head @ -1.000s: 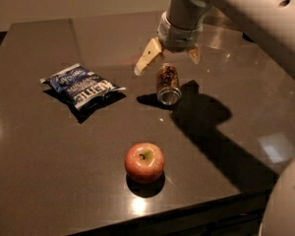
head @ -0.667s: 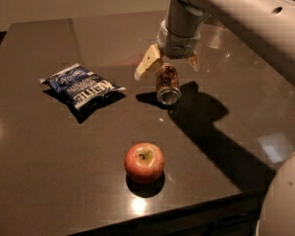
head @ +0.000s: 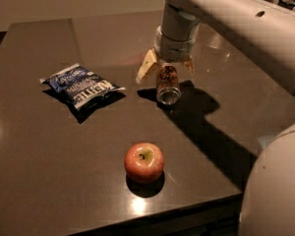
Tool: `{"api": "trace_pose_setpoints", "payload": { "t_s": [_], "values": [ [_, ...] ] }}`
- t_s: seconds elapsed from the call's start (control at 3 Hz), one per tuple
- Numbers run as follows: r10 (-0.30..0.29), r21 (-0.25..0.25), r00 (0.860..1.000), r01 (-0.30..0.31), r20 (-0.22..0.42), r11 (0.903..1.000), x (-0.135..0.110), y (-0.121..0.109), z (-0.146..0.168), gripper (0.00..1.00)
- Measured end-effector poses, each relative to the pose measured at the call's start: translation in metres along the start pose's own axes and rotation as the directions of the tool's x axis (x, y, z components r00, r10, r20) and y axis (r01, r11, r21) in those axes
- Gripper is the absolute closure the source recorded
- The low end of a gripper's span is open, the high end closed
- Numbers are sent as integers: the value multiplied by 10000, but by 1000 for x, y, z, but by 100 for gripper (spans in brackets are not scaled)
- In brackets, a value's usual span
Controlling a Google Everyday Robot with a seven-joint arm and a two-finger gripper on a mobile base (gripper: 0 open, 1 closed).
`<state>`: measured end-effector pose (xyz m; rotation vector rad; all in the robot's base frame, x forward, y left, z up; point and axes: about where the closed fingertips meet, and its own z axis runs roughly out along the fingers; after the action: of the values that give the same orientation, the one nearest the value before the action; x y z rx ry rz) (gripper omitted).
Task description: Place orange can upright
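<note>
The orange can (head: 167,84) lies on its side on the dark table (head: 49,156), its silver end facing the camera. It has an orange-tan body with dark markings. My gripper (head: 168,67) hangs over the can's far end. It is open, with one tan finger (head: 147,66) to the left of the can and the other (head: 189,65) to the right. The fingers stand apart from the can's sides and do not hold it.
A blue chip bag (head: 81,86) lies to the left of the can. A red apple (head: 144,162) sits nearer the front edge of the table. The arm's white body (head: 275,186) fills the right foreground.
The gripper has come down a little, closer around the can's far end. The can, bag and apple have not moved.
</note>
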<state>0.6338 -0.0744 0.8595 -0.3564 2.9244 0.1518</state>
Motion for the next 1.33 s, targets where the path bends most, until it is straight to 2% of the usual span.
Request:
{"api": "trace_pose_setpoints", "payload": {
  "t_s": [0.67, 1.0, 1.33],
  "values": [
    [-426, 451, 9986, 440, -320, 9980, -9, 4, -1, 61],
    [-1488, 746, 9885, 1464, 279, 9864, -15, 3, -20, 92],
    [-2598, 819, 9543, 2500, 1479, 9648, -26, -1, -48, 100]
  ]
}}
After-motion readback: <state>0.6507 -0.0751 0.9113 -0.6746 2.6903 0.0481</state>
